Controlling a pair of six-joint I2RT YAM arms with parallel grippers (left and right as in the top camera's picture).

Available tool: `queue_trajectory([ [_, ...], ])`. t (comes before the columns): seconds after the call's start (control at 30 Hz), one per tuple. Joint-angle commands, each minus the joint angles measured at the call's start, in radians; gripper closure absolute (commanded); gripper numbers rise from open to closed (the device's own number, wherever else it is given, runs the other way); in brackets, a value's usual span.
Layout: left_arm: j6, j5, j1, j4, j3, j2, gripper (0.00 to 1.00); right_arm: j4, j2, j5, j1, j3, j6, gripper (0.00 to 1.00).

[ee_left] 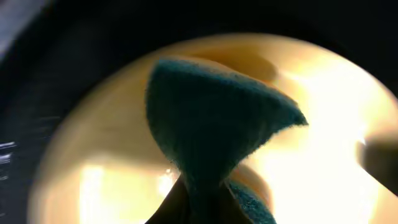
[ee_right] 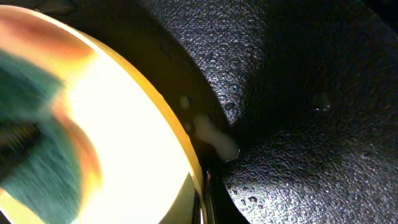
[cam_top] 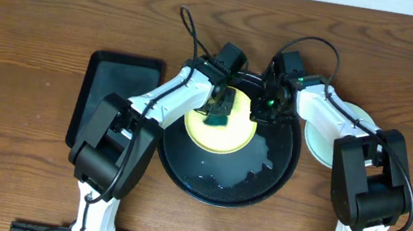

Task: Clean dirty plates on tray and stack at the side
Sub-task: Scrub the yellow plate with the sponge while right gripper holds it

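A pale yellow plate (cam_top: 220, 131) lies in the large round black tray (cam_top: 275, 175). My left gripper (cam_top: 220, 105) is shut on a green sponge (cam_top: 216, 119) and presses it on the plate; the sponge fills the left wrist view (ee_left: 211, 118) over the yellow plate (ee_left: 323, 155). My right gripper (cam_top: 260, 111) is shut on the plate's right rim (ee_right: 186, 143), with the tray's textured floor (ee_right: 298, 93) beside it. A pale mint plate (cam_top: 326, 137) lies on the table right of the tray, partly hidden by my right arm.
A smaller rectangular black tray (cam_top: 111, 97) lies left of the round tray. Wet foam and droplets (cam_top: 260, 169) lie on the round tray's floor. A blob of foam (ee_right: 214, 137) sits by the plate's rim. Bare wooden table (cam_top: 25, 64) surrounds everything.
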Motion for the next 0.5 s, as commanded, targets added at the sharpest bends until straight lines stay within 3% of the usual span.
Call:
queue_trajectory([
  [0.0,-0.182,-0.299,0.035,-0.016,-0.005,0.012,0.93,-0.006,0.035,0.039,0.008,-0.029,0.015,0.99],
  [0.13,-0.223,-0.285,0.033,-0.094,-0.005,0.012,0.93,-0.006,0.035,0.039,0.008,-0.029,0.014,0.99],
  [0.3,0.003,0.108,0.029,-0.187,-0.005,0.012,0.93,-0.006,0.035,0.039,0.008,-0.029,0.015,0.99],
  [0.47,0.177,0.459,0.029,-0.182,-0.005,0.012,0.93,-0.006,0.035,0.043,0.008,-0.029,0.014,0.99],
])
